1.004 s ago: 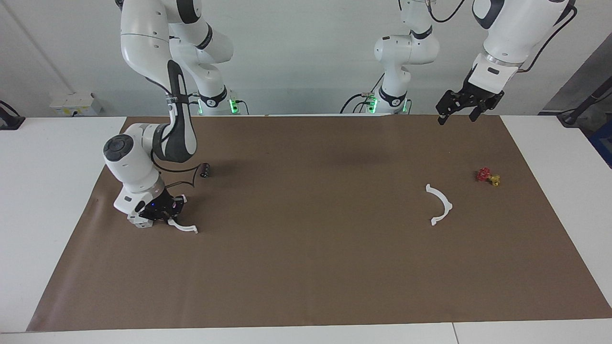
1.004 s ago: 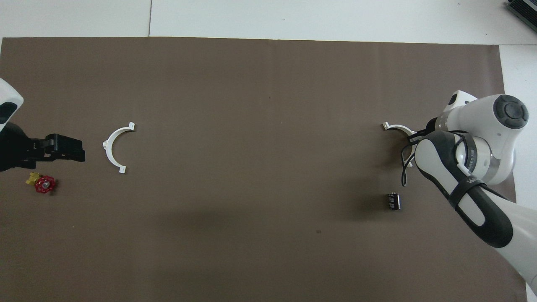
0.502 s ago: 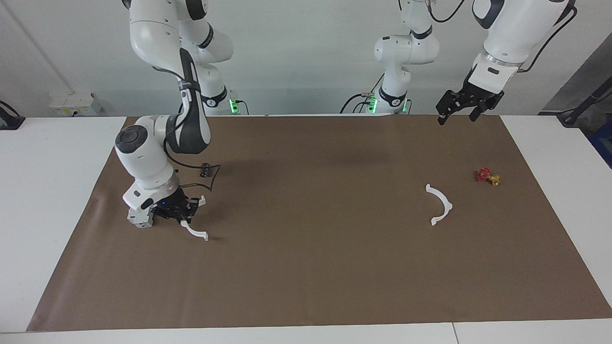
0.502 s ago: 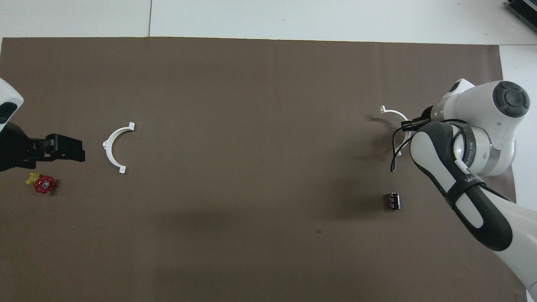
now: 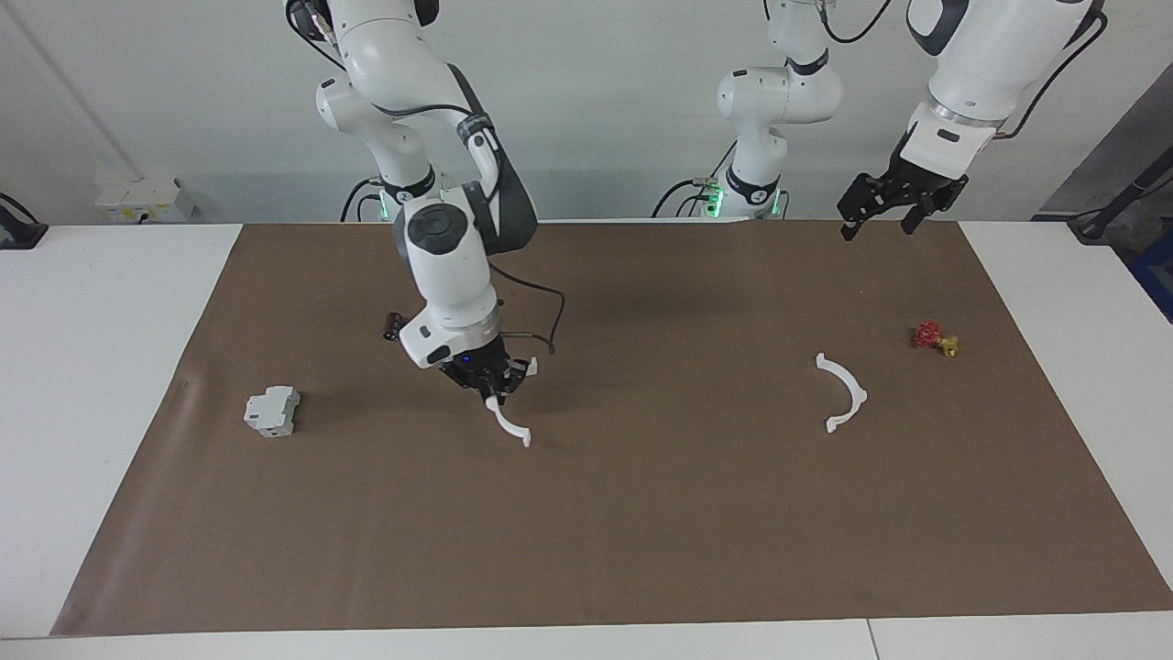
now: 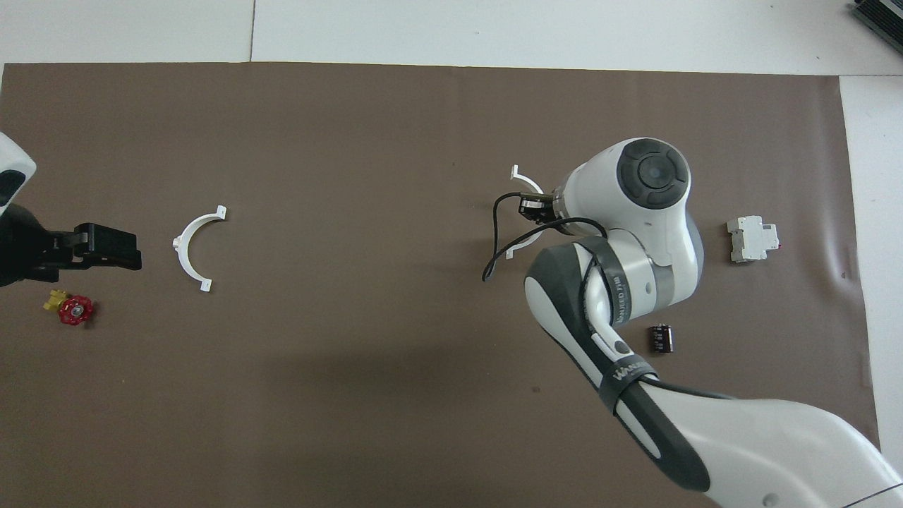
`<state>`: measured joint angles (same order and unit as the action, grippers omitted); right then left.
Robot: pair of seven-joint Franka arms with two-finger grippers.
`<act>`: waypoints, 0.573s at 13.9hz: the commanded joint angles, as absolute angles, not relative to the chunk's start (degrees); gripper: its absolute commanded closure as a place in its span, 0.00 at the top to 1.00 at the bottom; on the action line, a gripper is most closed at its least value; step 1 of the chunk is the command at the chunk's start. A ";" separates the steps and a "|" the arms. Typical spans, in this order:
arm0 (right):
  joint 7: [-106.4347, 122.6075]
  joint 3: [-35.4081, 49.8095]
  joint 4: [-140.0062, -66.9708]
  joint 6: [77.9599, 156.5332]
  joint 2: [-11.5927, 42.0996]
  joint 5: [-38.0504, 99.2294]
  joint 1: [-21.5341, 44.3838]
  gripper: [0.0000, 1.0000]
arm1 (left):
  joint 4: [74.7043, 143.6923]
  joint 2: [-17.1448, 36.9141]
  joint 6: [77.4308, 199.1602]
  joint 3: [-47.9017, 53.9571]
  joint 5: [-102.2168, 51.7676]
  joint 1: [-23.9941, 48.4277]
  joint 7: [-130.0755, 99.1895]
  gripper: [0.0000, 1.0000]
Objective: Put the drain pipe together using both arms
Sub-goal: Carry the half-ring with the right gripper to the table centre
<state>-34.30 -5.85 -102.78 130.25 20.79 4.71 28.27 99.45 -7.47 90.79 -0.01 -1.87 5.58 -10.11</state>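
Two thin white half-rings make up the drain pipe. One half-ring (image 5: 510,427) (image 6: 523,182) hangs just above the brown mat near the table's middle, with my right gripper (image 5: 487,381) (image 6: 530,207) shut on the middle of its curve; the arm hides part of it from above. The other half-ring (image 5: 849,394) (image 6: 188,247) lies flat on the mat toward the left arm's end. My left gripper (image 5: 876,226) (image 6: 121,248) waits open and empty in the air, over the mat beside that lying half-ring.
A grey-white block (image 5: 272,410) (image 6: 753,238) stands on the mat at the right arm's end. A small black cylinder (image 5: 393,325) (image 6: 661,338) lies nearer to the robots. A red and yellow valve piece (image 5: 935,338) (image 6: 70,309) sits at the left arm's end.
My right arm has lifted its half-ring from beside the grey-white block and carried it toward the table's middle, uncovering the block. The left arm has stayed still.
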 commanded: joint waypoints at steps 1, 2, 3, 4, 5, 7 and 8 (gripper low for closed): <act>-40.16 -6.24 -97.13 131.04 26.79 4.66 32.42 0.00 | 100.90 -8.61 91.85 -0.09 -2.46 5.19 -9.23 1.00; -40.34 -6.24 -96.68 131.13 27.76 4.66 33.48 0.00 | 100.90 -8.61 91.85 -0.09 -2.46 5.10 -9.32 1.00; -40.25 -6.24 -96.85 132.00 28.12 4.48 34.36 0.00 | 100.90 -8.61 91.85 -0.09 -2.46 5.10 -9.32 1.00; -39.73 -6.15 -97.55 132.88 28.12 4.13 34.63 0.00 | 100.90 -8.61 91.85 -0.09 -2.46 5.10 -9.32 1.00; -39.47 -6.15 -97.65 132.98 28.30 3.96 35.32 0.00 | 100.90 -8.61 91.85 -0.09 -2.37 5.10 -9.32 1.00; -39.11 -6.15 -98.43 132.89 28.39 3.43 36.65 0.00 | 101.16 -8.70 91.93 -0.09 -2.46 5.10 -9.32 1.00; -37.98 -6.15 -99.31 132.89 28.39 2.73 36.82 0.00 | 101.34 -8.70 92.02 -0.09 -2.46 5.10 -9.32 1.00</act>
